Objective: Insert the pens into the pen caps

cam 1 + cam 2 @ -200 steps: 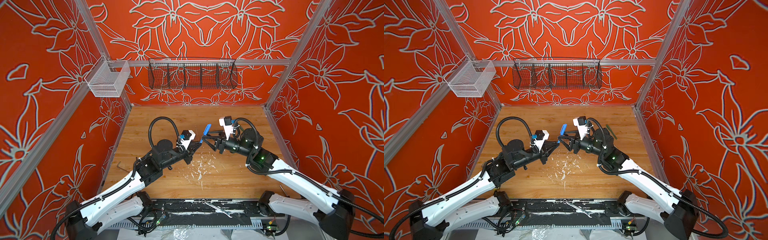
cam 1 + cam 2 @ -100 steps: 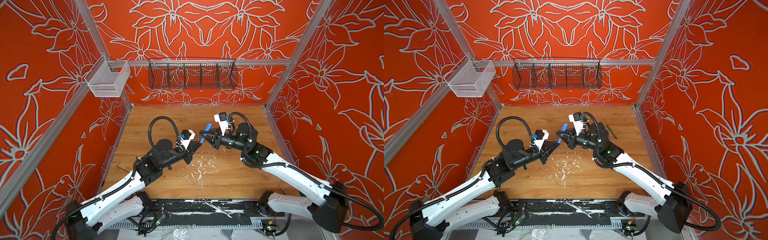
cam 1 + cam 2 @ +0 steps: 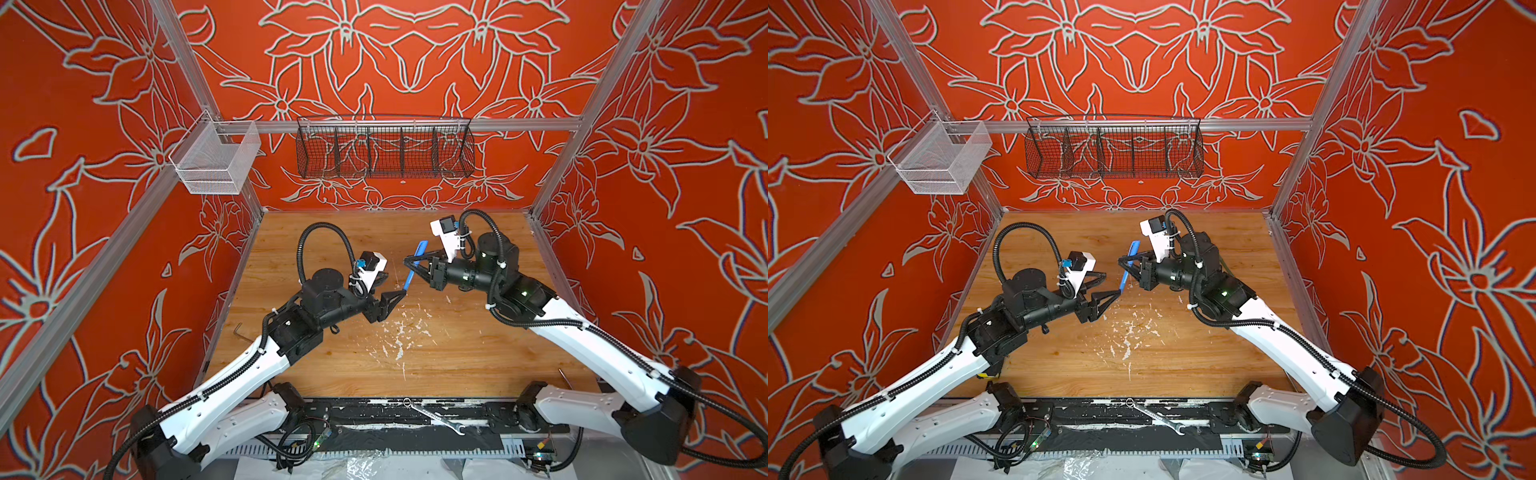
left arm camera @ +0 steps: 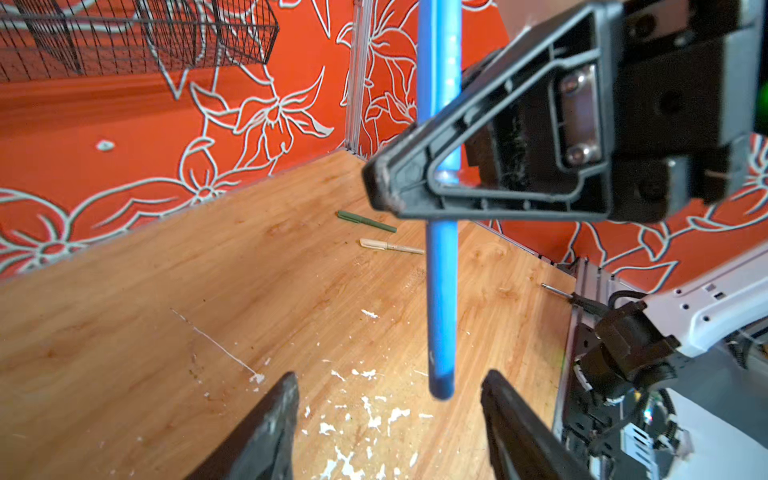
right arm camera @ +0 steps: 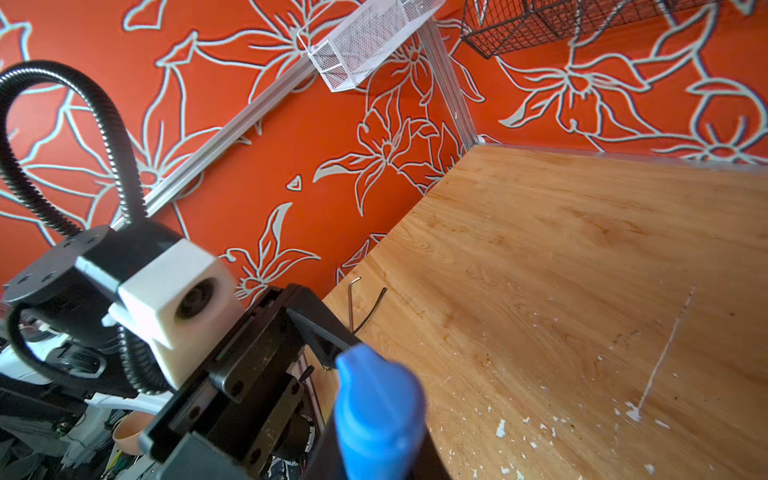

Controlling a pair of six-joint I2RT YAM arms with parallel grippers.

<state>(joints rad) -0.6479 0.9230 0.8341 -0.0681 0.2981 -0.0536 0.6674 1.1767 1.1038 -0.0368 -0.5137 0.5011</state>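
Hovering over the middle of the worktop [image 3: 457, 353], my right gripper [image 3: 409, 262] pinches the blue pen [image 3: 408, 279] mid-shaft, near upright for handover, I reckon, left gripper [image 4: 390, 376] jaws spread about its lower end; green pen [image 4: 365, 221], beige pen [image 4: 390, 246] lie by right edge.

— Entry one: our left arm [image 3: 232, 374]?
— We list it stretched forward and inward. Left gripper [image 3: 394, 286] points toward the middle, jaws spread apart, clasping nothing.
— Entry two: our right arm [image 3: 582, 340]?
— We list it bent inward, facing the left one. Right gripper [image 3: 409, 262] has its jaws clamped on the pen [image 3: 420, 249].
— Spacing?
— We note the two grippers' tips near each other, not touching.
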